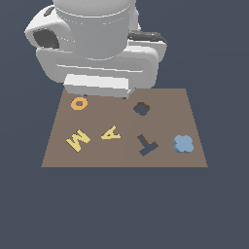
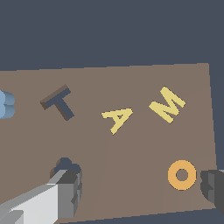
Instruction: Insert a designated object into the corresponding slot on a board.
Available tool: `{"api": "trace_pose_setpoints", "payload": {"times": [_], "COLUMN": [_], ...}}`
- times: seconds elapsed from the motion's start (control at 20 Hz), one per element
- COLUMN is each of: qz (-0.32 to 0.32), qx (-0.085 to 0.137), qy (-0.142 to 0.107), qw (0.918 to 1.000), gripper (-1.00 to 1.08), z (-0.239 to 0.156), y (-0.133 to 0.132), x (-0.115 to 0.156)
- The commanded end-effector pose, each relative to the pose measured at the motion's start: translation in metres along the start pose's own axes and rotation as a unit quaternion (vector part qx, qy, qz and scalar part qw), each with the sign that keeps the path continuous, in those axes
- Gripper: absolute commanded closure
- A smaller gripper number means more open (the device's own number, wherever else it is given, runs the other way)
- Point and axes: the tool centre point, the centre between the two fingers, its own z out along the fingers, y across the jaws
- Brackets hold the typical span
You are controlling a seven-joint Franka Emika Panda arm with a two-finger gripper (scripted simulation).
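One light-blue lobed piece (image 1: 183,144), flat on the brown board (image 1: 124,158), toward the lower right of the exterior view, close to the board's right edge. Just beside it on the exterior view's left: a dark T-shaped cutout (image 1: 146,145), tilted. Well apart from the blue piece, higher in the frame and near the board's far edge: the dark lobed slot (image 1: 141,109), nothing in it. Across the middle of the board, a yellow A (image 1: 111,133) and, further to the exterior view's left, a yellow M (image 1: 77,140), both askew. In the board's upper left corner, an orange O (image 1: 79,103).

Filling the top of the exterior view: the white arm (image 1: 97,39), its wrist block low over the board's far edge, between the O and the slot. Only two small dark fingertips visible from this camera.

From the wrist view, the gripper (image 2: 140,188) spread wide, jaws far apart and pinching nothing. One grey finger (image 2: 68,188) in front of the slot (image 2: 64,164) and covering part of it; the other dark finger (image 2: 214,186) just beyond the O (image 2: 181,175), at the board's edge. Between the fingers, bare board (image 2: 131,175) and the O. Beyond them, the M (image 2: 167,105), the A (image 2: 117,119) and the T-shaped cutout (image 2: 57,103) in a row, then the blue piece (image 2: 5,105), cut off by the picture's border, only a sliver showing. Height of the fingertips above the board: cannot tell.
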Motion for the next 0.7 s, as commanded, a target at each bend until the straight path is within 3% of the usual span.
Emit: {"api": "trace_pose_setpoints", "payload": {"times": [0.0, 0.3, 0.65], "qz": [0.000, -0.001, -0.003], "qx": [0.000, 0.001, 0.006], "qy": [0.000, -0.001, -0.003], "qw": [1.0000, 1.0000, 1.0000], "gripper": [-0.92, -0.92, -0.92], "z": [0.000, 0.008, 0.033], "y": [0.000, -0.014, -0.062], "x": [0.000, 0.003, 0.015]}}
